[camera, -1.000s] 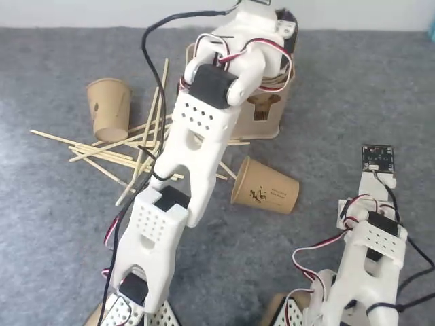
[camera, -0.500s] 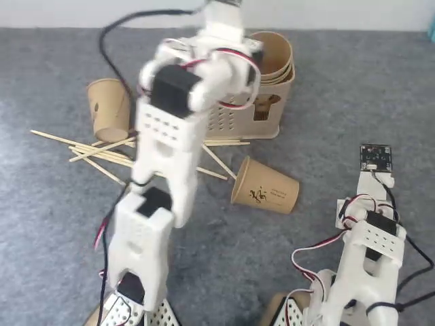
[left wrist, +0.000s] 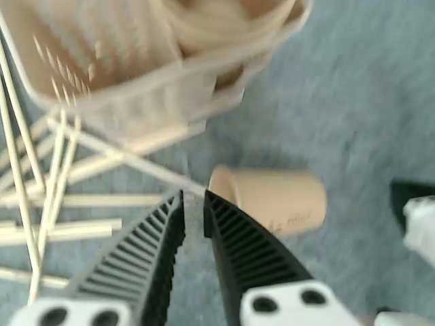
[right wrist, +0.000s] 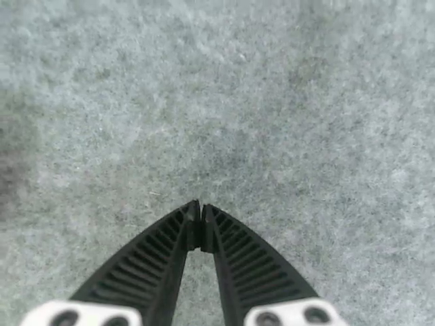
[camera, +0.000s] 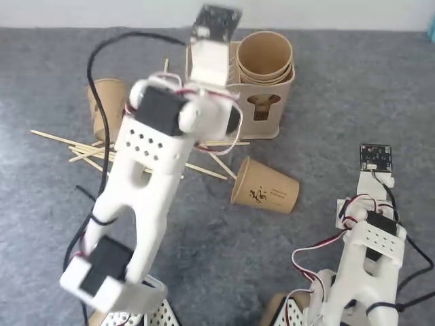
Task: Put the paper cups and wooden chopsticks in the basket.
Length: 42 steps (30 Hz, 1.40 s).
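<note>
A beige basket (camera: 268, 109) stands at the back with stacked paper cups (camera: 265, 56) inside. One paper cup (camera: 265, 187) lies on its side in front of it; another cup (camera: 102, 102) stands at the left, partly behind my left arm. Wooden chopsticks (camera: 81, 151) lie scattered left of the basket. My left gripper (left wrist: 194, 198) hangs above the carpet by the lying cup (left wrist: 272, 200), a narrow gap between its fingers, nothing in it; basket (left wrist: 129, 81) and chopsticks (left wrist: 61, 204) lie beyond. My right gripper (right wrist: 201, 207) is shut and empty over bare carpet.
Grey carpet (camera: 367, 88) covers the table. My right arm (camera: 370, 251) stands at the front right, apart from the cups. My left arm (camera: 149, 170) reaches over the chopsticks. A pale wall runs along the back edge.
My left arm has swung leftward off the basket and come down, uncovering the stacked cups inside. The right arm has kept still.
</note>
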Available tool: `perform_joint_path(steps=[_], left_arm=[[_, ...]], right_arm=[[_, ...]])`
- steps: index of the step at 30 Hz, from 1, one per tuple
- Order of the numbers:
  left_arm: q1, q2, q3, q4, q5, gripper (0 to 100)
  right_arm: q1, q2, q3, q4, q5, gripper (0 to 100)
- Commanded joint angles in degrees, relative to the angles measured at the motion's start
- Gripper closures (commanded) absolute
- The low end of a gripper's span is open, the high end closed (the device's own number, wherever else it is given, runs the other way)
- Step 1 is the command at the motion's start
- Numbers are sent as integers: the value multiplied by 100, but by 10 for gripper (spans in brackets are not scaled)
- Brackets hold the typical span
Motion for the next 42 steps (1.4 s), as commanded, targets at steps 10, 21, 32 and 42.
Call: perform_joint_path(steps=[10, 21, 32, 42], left_arm=[[607, -2198, 4189, -2233, -396, 772], [844, -2769, 6220, -3947, -193, 765], [844, -1486, 6273, -4967, 167, 765], [905, -1398, 6246, -5134, 492, 947]], right_arm=[[-57, -180, 97, -119, 97, 991], [-66, -180, 97, -119, 97, 991], [-66, -180, 97, -119, 105, 991], [-66, -180, 97, -119, 105, 991]])
